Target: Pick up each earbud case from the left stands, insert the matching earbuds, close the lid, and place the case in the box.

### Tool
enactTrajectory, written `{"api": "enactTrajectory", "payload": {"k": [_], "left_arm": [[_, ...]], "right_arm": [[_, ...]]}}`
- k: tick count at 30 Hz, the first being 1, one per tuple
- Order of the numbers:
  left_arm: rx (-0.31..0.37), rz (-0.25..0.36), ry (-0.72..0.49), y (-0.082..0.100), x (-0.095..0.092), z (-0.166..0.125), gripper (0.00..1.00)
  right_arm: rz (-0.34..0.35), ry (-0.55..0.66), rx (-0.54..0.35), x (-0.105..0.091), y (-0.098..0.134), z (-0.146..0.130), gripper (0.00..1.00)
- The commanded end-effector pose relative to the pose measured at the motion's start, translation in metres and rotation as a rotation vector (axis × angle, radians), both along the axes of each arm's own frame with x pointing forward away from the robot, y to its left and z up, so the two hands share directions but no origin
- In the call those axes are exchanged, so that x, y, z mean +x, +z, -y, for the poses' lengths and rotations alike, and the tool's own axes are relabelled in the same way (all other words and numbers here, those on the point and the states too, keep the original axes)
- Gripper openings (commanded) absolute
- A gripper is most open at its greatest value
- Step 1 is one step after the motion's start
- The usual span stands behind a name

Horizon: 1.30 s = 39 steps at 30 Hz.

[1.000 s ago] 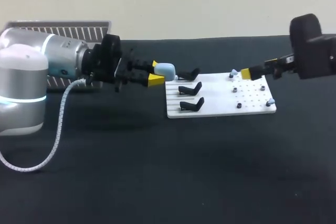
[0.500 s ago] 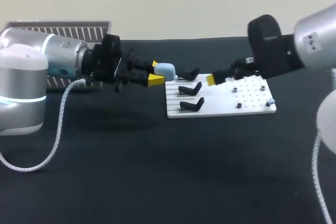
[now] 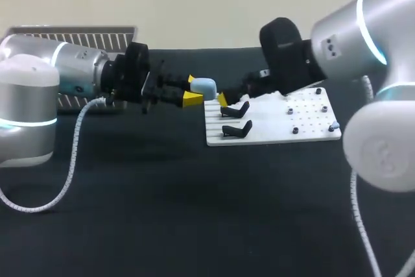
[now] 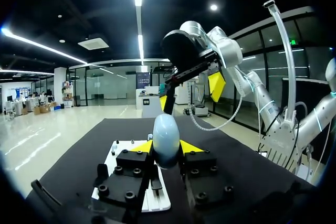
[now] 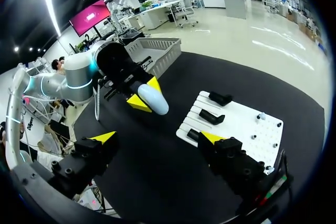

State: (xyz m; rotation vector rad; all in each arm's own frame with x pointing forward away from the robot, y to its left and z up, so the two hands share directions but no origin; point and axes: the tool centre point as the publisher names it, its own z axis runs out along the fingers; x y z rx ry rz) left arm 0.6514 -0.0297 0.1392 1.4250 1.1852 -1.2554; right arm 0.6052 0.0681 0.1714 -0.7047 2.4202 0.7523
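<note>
Left pincer [image 3: 193, 90] is clamped on the case [image 3: 205, 85]: pale blue, egg-shaped, lid down, w/ a yellow tip pressed to each side. In the left wrist view the case [image 4: 166, 137] stands up btwn the two tips of the left pincer [image 4: 166, 148] and pokes out well past them. It's held in the air above the black table [image 3: 194, 218], just off the left edge of the white board [image 3: 272, 131].

Right arm comes in from the right and reaches across the board. Right pincer [image 3: 222, 99] is over the board's left end, one yellow tip showing just beside the case and the left pincer's lower tip; can't tell if they touch. The right wrist view has the right pincer [image 5: 157, 138] spread wide, nothing btwn its fingers, w/ the case [image 5: 152, 99] ahead of it and apart. From the left wrist view the right pincer [image 4: 189, 94] hangs ahead of and above the case, tips gaping.

On the board: black stands [image 3: 236, 119] in a row on the left part, none w/ a case on it; the farthest is partly hidden by the right pincer. Small pegs on the right part, and a small pale-blue piece [image 3: 334, 124] nr the right edge.

Slatted box [image 3: 78, 32] sits at the table's far left, behind the left arm. White coiled cable [image 3: 71, 154] loops down from that arm.
</note>
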Motion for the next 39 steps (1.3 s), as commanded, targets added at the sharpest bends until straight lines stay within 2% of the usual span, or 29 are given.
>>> {"api": "enactTrajectory", "payload": {"k": [1,19,39], "left_arm": [[-0.003,0.003,0.003,-0.001,-0.001,-0.001,0.0],[-0.003,0.003,0.003,-0.001,-0.001,-0.001,0.0],[-0.003,0.003,0.003,-0.001,-0.001,-0.001,0.0]], "right_arm": [[-0.022,0.027,0.006,0.014,-0.004,-0.012,1.0],[-0.053,0.052,0.018,0.029,-0.015,-0.031,1.0],[-0.071,0.033,0.009,0.044,-0.026,-0.032,1.0]]}}
